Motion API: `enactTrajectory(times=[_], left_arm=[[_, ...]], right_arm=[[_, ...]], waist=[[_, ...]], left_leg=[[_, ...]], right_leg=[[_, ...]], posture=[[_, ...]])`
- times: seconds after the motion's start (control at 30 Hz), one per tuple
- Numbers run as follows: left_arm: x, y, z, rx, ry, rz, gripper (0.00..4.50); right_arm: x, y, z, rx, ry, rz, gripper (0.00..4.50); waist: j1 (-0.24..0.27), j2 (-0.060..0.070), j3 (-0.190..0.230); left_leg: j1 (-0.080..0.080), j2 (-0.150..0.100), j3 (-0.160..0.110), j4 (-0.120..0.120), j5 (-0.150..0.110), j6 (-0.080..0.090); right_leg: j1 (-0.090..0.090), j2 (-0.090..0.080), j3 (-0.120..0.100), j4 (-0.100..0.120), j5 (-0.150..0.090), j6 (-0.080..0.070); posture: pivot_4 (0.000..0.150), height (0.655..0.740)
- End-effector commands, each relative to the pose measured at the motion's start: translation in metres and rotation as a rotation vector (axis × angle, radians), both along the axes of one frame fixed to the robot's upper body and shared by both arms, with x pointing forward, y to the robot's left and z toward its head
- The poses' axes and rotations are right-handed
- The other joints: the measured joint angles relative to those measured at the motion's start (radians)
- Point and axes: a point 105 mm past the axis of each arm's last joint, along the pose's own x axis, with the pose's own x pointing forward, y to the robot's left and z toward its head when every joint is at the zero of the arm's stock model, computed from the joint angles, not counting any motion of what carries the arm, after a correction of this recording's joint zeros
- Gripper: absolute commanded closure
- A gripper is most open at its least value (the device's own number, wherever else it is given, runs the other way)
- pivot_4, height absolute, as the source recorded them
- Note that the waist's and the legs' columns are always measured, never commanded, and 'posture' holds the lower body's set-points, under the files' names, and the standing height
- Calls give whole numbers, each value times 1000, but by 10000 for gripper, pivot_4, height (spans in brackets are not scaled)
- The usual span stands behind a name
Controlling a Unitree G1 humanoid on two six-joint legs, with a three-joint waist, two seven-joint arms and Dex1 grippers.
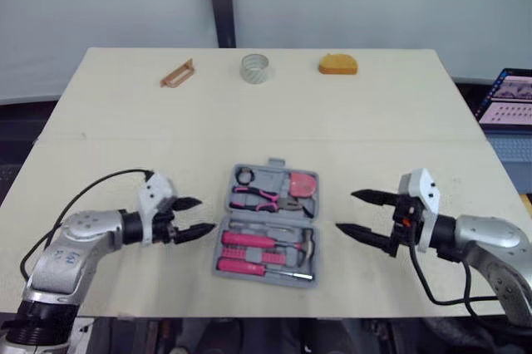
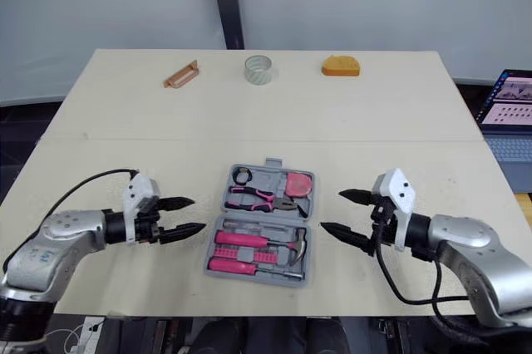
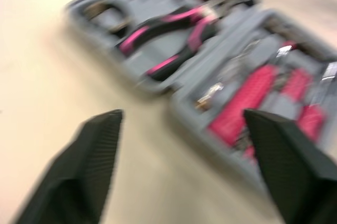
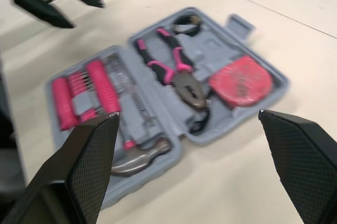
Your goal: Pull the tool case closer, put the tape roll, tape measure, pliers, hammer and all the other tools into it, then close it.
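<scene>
Tool case open between left jaws and right jaws; both pairs spread, empty.

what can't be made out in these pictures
- Flat orange object at the far table edge, eye views: too small to identify.
- Thin copper-coloured piece there: likewise too small.
- Open grey plastic tool case, left wrist view: blurred, contents' details unreadable.
- Open laptop, eye views: cut off by right edge.
</scene>
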Motion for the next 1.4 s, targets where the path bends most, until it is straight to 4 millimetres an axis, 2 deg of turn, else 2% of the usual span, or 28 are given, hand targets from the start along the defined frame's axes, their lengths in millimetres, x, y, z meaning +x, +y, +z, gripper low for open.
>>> enactTrajectory(times=[0.03, 0.17, 0.27, 0.37, 0.43, 0.5, 0.6, 0.63, 0.83, 1.07, 1.2, 1.4], left_arm=[[13, 21, 4, 30, -86, 107, 357], [14, 20, -8, 26, -67, 108, 357], [20, 7, -25, 62, -39, 70, 0], [26, -10, -34, 81, -33, 18, 8459], [27, -16, -38, 91, -31, 3, 17793], [31, -21, -43, 92, -25, 4, 29176], [34, -31, -53, 95, -11, -13, 43914], [34, -34, -55, 92, -9, -16, 44549], [37, -49, -60, 58, 1, -32, 44549], [40, -66, -58, 14, 9, -53, 44549], [33, -81, -59, -10, 30, -105, 44549], [22, -86, -62, -25, 81, -142, 44549]], right_arm=[[8, -9, 8, 16, -48, -71, 0], [11, -9, -4, -4, -28, -105, 0], [12, -8, -31, -125, 22, -118, 9193], [12, -4, -47, -191, 52, -118, 23481], [12, -2, -51, -214, 58, -112, 33519], [12, 1, -56, -226, 66, -111, 44509], [12, 9, -62, -225, 83, -97, 45000], [12, 12, -63, -220, 83, -88, 45000], [20, 28, -70, -213, 85, -69, 45000], [26, 37, -77, -215, 90, -64, 45000], [27, 41, -77, -203, 91, -56, 45000], [30, 47, -76, -197, 88, -45, 45000]], waist=[[2, 0, 0], [2, 0, 0], [3, 0, 0], [1, 0, 0], [-1, 0, 0], [-5, 0, 0], [-8, 0, 0], [-8, 0, 0], [5, 1, -1], [2, 2, -1], [2, 2, -1], [0, 2, -1]], left_leg=[[0, 0, 0, 0, 0, 0], [0, 0, 0, 0, 0, 0], [0, 0, 0, 0, 0, 0], [0, -1, 0, 1, 0, 0], [0, 0, 1, 1, 0, 0], [0, 0, 1, 0, 0, 0], [0, 0, 1, 0, 0, 0], [0, 0, 1, 1, 0, 0], [0, -1, 0, 3, 0, 0], [0, -1, 0, 2, 0, 0], [0, -1, 0, 2, 0, 0], [0, -1, 0, 2, 0, 0]], right_leg=[[0, 0, 0, 0, 0, 0], [0, 0, 0, 0, 0, 0], [0, 0, 0, 1, 0, 0], [0, 0, 0, 1, 0, 0], [-1, 0, 0, 1, 0, 0], [-1, 0, 0, 2, 0, 0], [-1, 0, 0, 2, 0, 0], [-1, 0, 0, 2, 0, 0], [0, 0, 0, 2, 0, 0], [0, 0, 0, 3, 0, 0], [0, 0, 0, 3, 0, 0], [0, 0, 0, 3, 0, 0]], posture=[[1500, 7400], [1500, 7400], [1500, 7400], [1500, 7400], [1500, 7400], [1500, 7400], [1500, 7400], [1500, 7400], [1500, 7400], [1500, 7400], [1500, 7400], [1500, 7400]])
